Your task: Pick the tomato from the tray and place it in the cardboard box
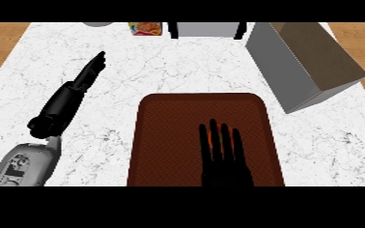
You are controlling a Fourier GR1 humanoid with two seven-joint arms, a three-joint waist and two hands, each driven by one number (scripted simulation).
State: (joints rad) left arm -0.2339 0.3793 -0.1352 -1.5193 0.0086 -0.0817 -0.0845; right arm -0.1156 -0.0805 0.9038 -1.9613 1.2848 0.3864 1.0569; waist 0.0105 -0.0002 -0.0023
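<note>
One tray (164,125), one cardboard box (306,63); right hand (224,166) flat with fingers straight over tray, left hand (89,75) outstretched.

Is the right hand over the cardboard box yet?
No, the right hand hangs with straight fingers over the dark red rectangular tray, and the open cardboard box lies apart at upper right.

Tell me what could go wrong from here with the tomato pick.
The right robot hand lies flat over the tray and hides the tomato, so I cannot confirm its position; curling blind might push it away. The cardboard box sits at the counter's far right, so the carry could clip its near wall.
</note>
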